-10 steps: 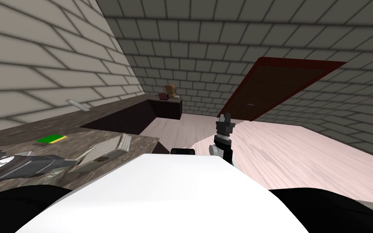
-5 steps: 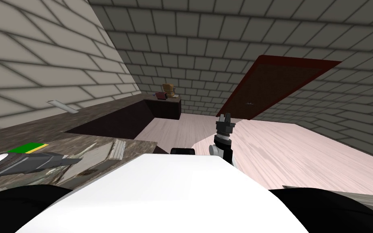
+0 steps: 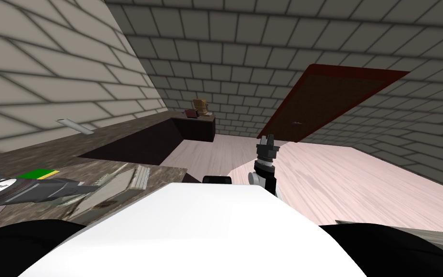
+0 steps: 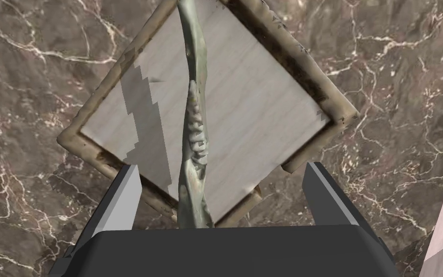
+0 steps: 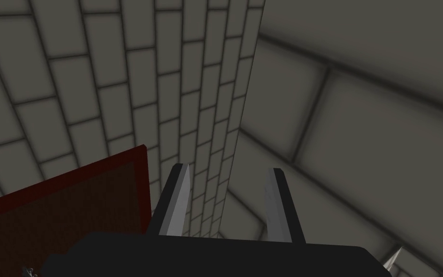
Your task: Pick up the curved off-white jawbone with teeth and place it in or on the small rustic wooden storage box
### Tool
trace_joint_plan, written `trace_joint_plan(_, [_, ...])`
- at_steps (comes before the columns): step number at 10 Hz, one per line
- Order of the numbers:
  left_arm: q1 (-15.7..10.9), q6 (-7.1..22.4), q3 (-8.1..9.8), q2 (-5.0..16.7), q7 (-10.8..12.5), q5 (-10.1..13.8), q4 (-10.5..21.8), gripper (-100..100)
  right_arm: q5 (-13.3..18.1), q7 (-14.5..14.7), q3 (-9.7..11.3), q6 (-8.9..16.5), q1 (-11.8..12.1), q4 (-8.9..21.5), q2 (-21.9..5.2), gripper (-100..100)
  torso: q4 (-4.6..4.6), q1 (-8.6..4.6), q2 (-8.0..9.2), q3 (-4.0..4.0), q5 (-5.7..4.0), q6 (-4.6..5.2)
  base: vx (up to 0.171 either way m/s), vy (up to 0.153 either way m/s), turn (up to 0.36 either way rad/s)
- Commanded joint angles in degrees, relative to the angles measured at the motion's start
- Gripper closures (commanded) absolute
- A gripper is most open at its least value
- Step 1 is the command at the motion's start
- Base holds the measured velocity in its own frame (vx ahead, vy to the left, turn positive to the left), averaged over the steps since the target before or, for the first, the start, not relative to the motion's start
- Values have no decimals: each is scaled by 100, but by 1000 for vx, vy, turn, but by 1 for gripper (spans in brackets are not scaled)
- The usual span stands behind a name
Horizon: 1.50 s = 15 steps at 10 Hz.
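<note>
Head view: high over chest, steeply down and forward, wide, across counter (image 3: pixel 47 149).
Left wrist view: close above box (image 4: pixel 264 96), facing down.
Right wrist view: up at wall (image 5: pixel 360 96).
Shared: box, counter.

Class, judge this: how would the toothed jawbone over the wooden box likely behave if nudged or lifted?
The jawbone looks rigid, a curved strip with teeth, so it likely keeps its shape. It shows as a narrow edge over the wooden box, so a nudge would probably tip it flat. Being so thin, it is probably light, and the teeth may chip.
</note>
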Motion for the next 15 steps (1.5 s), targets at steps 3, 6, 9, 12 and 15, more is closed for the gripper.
trace_joint_plan(3, [-163, -63, -161, 413, 552, 171, -340, -100, 0, 0, 0, 0, 0, 0, 0, 0, 5, 15, 17, 11, 5, -2, -92, 59, 13])
trace_joint_plan(6, [-220, -86, -216, 575, 964, 239, -494, -100, 0, 0, 0, 0, 0, 0, 0, 0, 3, 11, 8, 6, 4, -1, -53, 39, 0])
trace_joint_plan(9, [-332, -132, -325, 899, 1447, 376, -802, -100, 0, 0, 0, 0, 0, 0, 0, 0, 0, -4, -3, 0, 1, -1, -31, 15, -49])
trace_joint_plan(12, [-389, -155, -379, 1061, 1789, 444, -956, -100, 0, 0, 0, 0, 0, 0, 0, 0, -1, -5, -4, -2, 0, 0, -35, 8, -24])
trace_joint_plan(15, [-389, -155, -379, 1061, 1789, 444, -956, -100, 0, 0, 0, 0, 1, 0, 0, 0, -1, -9, -11, -5, 0, -3, -15, -1, 4])
